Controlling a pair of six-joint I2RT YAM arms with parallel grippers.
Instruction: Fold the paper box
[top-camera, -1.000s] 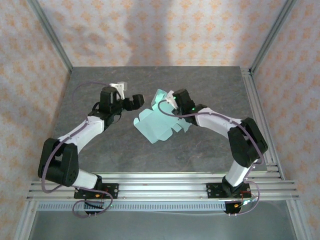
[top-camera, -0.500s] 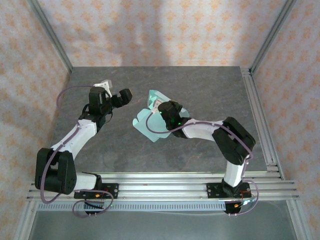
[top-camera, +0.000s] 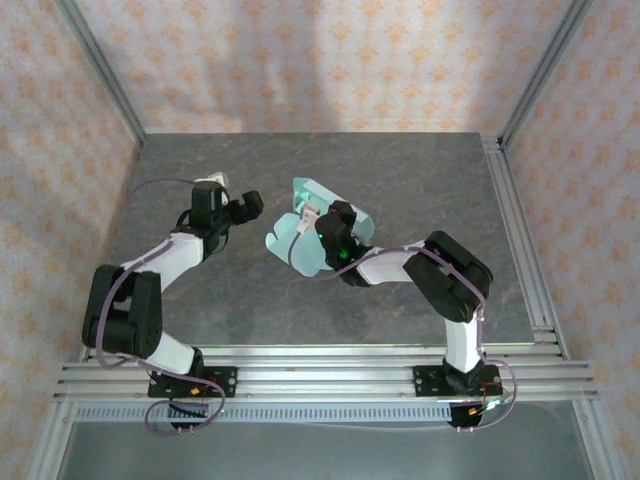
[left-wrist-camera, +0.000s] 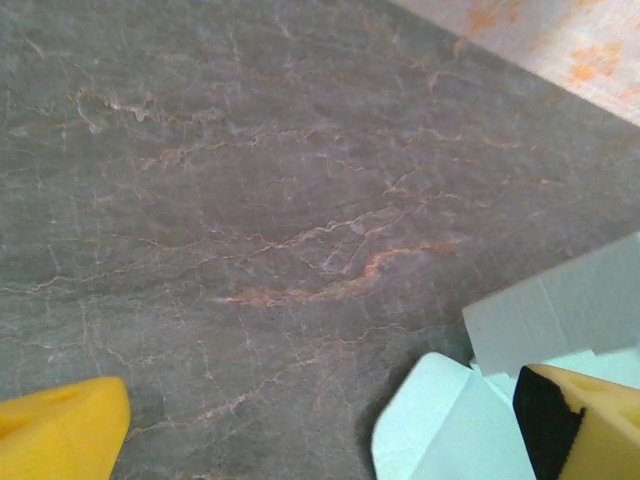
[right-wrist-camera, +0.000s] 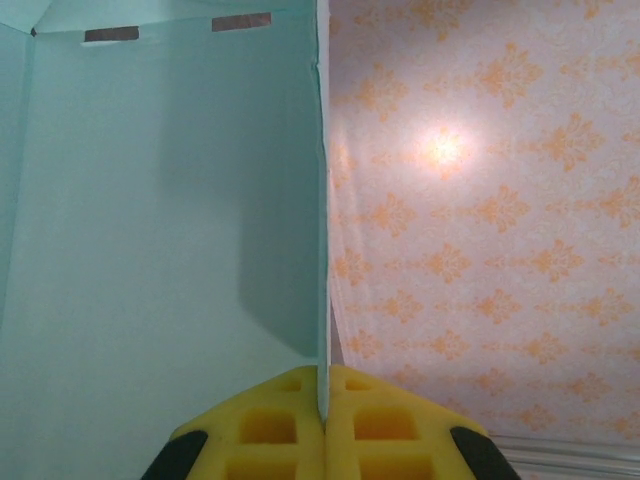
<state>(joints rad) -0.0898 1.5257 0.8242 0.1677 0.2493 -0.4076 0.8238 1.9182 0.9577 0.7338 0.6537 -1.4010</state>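
Looking down from above, we see the grey veined table (top-camera: 330, 165) ringed by orange-patterned walls (top-camera: 300, 60); the left arm (top-camera: 175, 255) and right arm (top-camera: 440, 275) both reach in toward its middle; between them sits the paper box (top-camera: 298, 250), a pale mint sheet only partly folded, near the table's centre and under the right arm's wrist. Its broad part rests on the table with its long axis running roughly left to right; one panel is tilted up and points toward the far wall; how far the other flaps are raised we cannot tell.

The right gripper (top-camera: 312, 218) pinches that raised panel; from its wrist we see the card (right-wrist-camera: 160, 220) edge-on, its free edge running straight away from the yellow pads (right-wrist-camera: 270, 425), which are pressed together on it. The left gripper (top-camera: 254, 204) hangs just left of the sheet, apart from it, jaws spread wide; from its wrist, one corner flap (left-wrist-camera: 440, 430) lies on the table between the two fingers (left-wrist-camera: 60, 435), touching neither that we can see.
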